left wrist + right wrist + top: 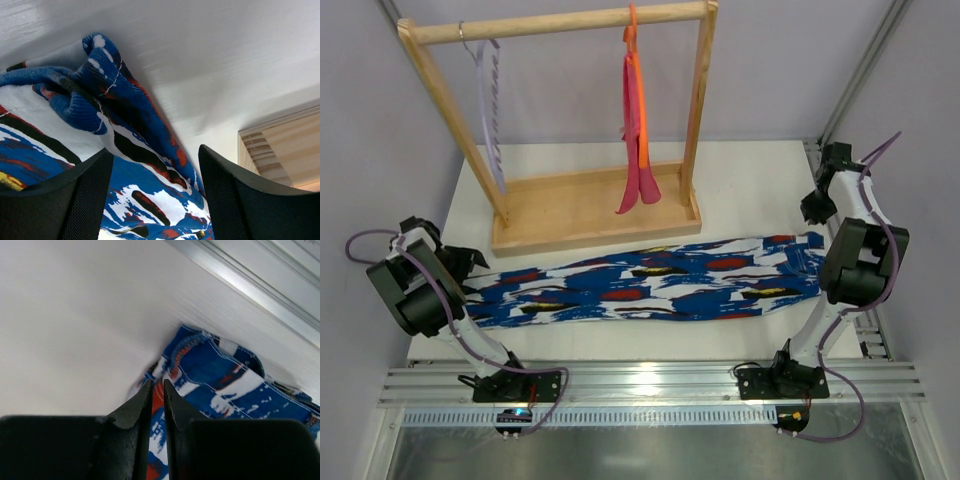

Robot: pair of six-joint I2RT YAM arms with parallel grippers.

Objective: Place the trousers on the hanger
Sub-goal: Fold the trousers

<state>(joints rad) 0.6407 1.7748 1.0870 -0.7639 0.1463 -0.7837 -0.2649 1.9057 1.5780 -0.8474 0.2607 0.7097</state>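
Trousers (650, 285), one pair, are lying flat on the table (740, 170) before the wooden rack (590, 205), their long axis running left to right, with two hangers hanging behind, the lilac hanger (490, 110) and the orange hanger (633, 60), the left gripper (155, 150) down at table level, part open, at the left end and the right gripper (157, 382) showing jaws nearly meeting at the right end, though I cannot tell whether they are pinching cloth.

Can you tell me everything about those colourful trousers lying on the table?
The trousers are soft woven cloth, blue with white, red, black and a little yellow brushy splashes. They lie flat in a long folded strip across the white table, in front of the wooden rack, not hung up. The left end is bunched and wrinkly, with the part-open left gripper down at it. The right gripper, nearly closed, is at the right end's stitched edge; whether it pinches the cloth is unclear.
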